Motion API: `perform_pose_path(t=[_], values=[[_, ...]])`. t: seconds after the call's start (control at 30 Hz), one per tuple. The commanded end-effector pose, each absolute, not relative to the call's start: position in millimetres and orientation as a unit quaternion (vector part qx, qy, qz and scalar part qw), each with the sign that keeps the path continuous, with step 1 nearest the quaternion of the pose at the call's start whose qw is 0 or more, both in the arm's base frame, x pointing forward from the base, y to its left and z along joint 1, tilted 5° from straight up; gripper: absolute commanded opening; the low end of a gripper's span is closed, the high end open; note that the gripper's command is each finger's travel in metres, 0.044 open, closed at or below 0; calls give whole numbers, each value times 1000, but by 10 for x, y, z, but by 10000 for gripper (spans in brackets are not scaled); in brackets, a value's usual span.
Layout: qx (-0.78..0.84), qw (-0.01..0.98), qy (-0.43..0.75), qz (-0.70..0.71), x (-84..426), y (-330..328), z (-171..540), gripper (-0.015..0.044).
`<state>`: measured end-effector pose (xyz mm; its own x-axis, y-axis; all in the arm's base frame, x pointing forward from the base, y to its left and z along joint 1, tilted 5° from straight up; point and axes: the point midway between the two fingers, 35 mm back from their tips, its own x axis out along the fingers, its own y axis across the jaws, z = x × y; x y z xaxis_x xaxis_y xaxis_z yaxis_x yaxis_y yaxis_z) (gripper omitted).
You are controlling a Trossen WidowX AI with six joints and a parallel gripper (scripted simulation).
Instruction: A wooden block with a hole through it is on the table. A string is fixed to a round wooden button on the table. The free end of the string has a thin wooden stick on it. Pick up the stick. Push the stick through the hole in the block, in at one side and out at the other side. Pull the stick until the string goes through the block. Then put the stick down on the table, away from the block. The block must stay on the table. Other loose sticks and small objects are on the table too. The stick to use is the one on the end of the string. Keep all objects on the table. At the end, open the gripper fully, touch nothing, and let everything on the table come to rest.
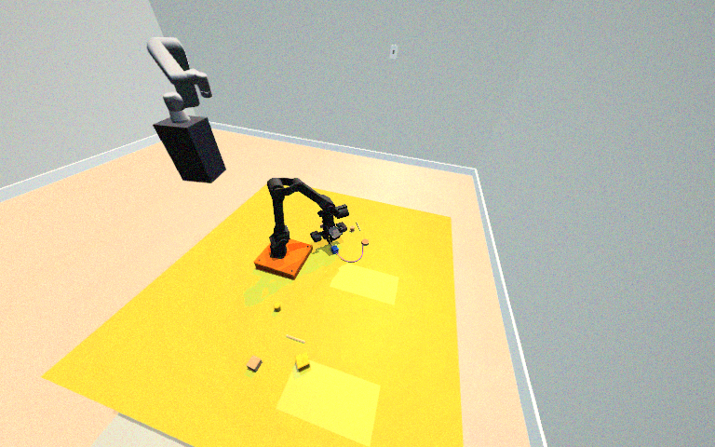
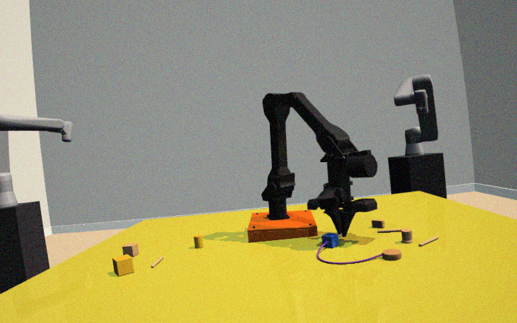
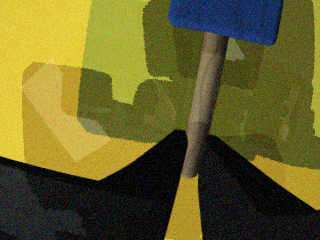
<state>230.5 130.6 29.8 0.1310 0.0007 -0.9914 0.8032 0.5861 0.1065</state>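
The blue block (image 1: 334,250) (image 2: 330,240) (image 3: 227,17) stands on the yellow table. The wooden stick (image 3: 206,85) sticks out of the block's side that faces the fingers in the wrist view. My gripper (image 1: 330,242) (image 2: 344,235) (image 3: 192,143) is shut on the stick's outer end, low over the table just beside the block. The purple string (image 1: 350,261) (image 2: 342,263) curves from the block's opposite side to the round wooden button (image 1: 364,242) (image 2: 392,254). No stick shows on the string side. The inside of the hole is hidden.
Beyond the button are a loose stick (image 2: 429,241), a dark stick (image 2: 388,231), a wooden cylinder (image 2: 406,236) and a small brown block (image 2: 377,223). A yellow cylinder (image 2: 198,241), another stick (image 2: 157,262), a wooden cube (image 2: 130,249) and a yellow cube (image 2: 122,265) lie farther off.
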Motion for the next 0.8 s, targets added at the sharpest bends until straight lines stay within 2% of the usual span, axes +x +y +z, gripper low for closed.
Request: perform_pose_path(t=[0.0, 0.77], values=[[343, 670, 586, -301, 2258, 1345, 302, 0], [345, 670, 586, -298, 2076, 1615, 289, 0]])
